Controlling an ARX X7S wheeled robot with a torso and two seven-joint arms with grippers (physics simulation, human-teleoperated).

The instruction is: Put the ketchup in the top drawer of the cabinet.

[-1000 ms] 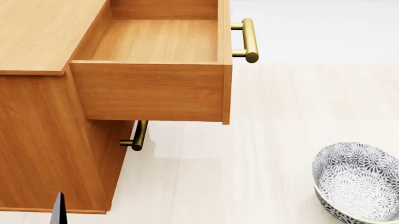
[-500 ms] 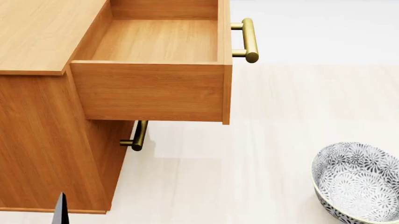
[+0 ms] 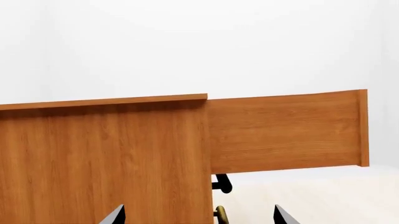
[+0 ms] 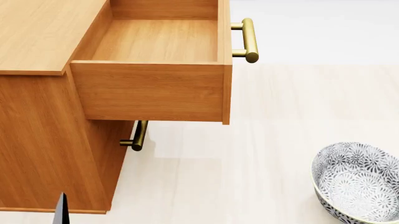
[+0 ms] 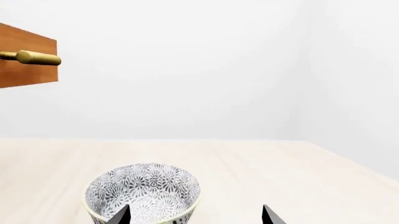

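Gaping orange-brown top drawer [image 4: 156, 42], brass handle [image 4: 248, 40], left claw [image 3: 198, 215] and right claw [image 5: 194, 215] spread, unladen

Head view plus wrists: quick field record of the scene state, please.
top drawer: pulled out, empty inside, brass handle on front
lower drawer: shut; its handle shows under the top drawer
cabinet: flat top bare in view
ketchup: not in any view
bowl: patterned grey-white, upright, on the pale surface, apart from the cabinet
left tool: open, holds nothing, faces the cabinet side
right tool: open, holds nothing, near the bowl
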